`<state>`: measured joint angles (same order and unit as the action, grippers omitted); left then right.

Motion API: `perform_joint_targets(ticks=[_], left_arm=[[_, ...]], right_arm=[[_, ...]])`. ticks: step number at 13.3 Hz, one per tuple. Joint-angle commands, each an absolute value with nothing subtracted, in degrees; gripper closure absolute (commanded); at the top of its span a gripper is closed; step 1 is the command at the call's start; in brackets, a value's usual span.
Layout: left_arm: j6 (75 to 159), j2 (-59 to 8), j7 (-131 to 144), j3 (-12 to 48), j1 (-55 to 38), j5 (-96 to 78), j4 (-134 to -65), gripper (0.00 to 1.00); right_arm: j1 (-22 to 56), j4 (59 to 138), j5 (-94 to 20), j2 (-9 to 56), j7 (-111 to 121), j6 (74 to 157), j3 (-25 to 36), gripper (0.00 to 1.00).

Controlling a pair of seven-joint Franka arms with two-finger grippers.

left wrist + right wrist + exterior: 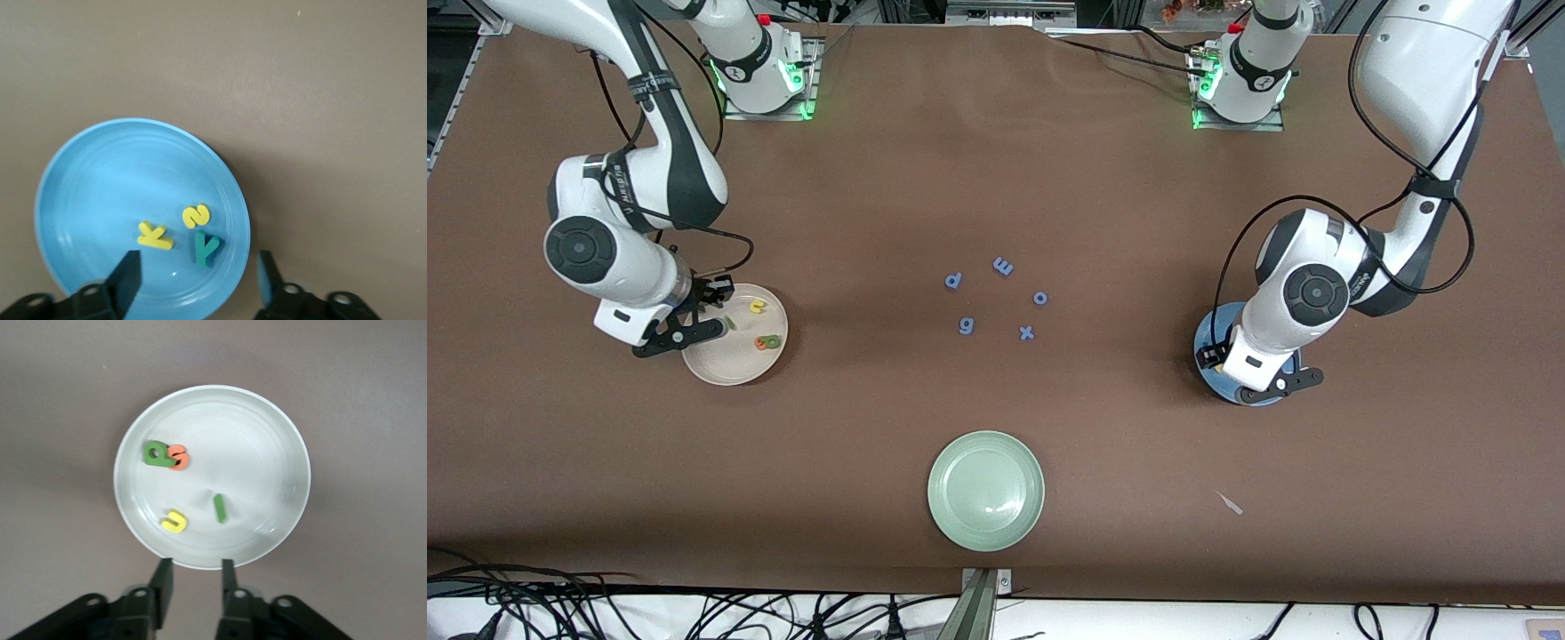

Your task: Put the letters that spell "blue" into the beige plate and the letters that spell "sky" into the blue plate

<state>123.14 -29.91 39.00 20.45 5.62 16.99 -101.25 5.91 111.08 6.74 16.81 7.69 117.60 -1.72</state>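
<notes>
left hand (198, 277) hangs wide open and empty over the round blue plate (100, 180); right hand (195, 577) part open, empty, over the round beige plate (267, 453)

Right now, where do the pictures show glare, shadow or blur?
Front view: soft glare on the green plate; green lights glow at both arm bases. Left wrist view: a pale sheen on the blue plate, a dark shadow along its rim, and the left end effector looks soft. Right wrist view: the beige plate is bright, with darker picture corners.
</notes>
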Motion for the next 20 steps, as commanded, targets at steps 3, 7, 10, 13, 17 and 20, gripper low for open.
perform_joint_targets(ticks=[3, 7, 10, 13, 17, 20], left_arm=[[107.87, -28.92, 30.88, 21.62, 4.92, 18.63, -88.27, 0.00], [99.33, -28.22, 20.24, 21.27, 5.10, 16.80, -78.67, 0.00], [97.22, -18.41, 14.44, 13.76, 1.26, 6.46, -83.39, 0.00], [97.65, -8.46, 3.46, 4.50, -2.19, -0.60, -91.56, 0.00], [98.09, 2.01, -0.70, 2.99, -3.42, -0.62, -99.14, 0.00], [98.26, 1.41, -0.44, 3.25, -2.46, 0.09, -98.79, 0.00]], right_arm=[[6.24, 104.16, 2.29, 14.42, 8.26, 107.86, -1.85, 0.00], [6.24, 100.65, -0.17, 9.94, 8.26, 101.10, -1.93, 0.00], [5.98, 95.81, -0.35, 7.83, 8.35, 95.64, -1.85, 0.00], [4.92, 94.04, 0.26, 7.82, 8.52, 93.87, -1.85, 0.00], [4.92, 92.81, 0.79, 7.74, 8.27, 93.61, -2.45, 0.00], [5.01, 92.72, 0.97, 7.12, 4.49, 90.71, -3.60, 0.00]])
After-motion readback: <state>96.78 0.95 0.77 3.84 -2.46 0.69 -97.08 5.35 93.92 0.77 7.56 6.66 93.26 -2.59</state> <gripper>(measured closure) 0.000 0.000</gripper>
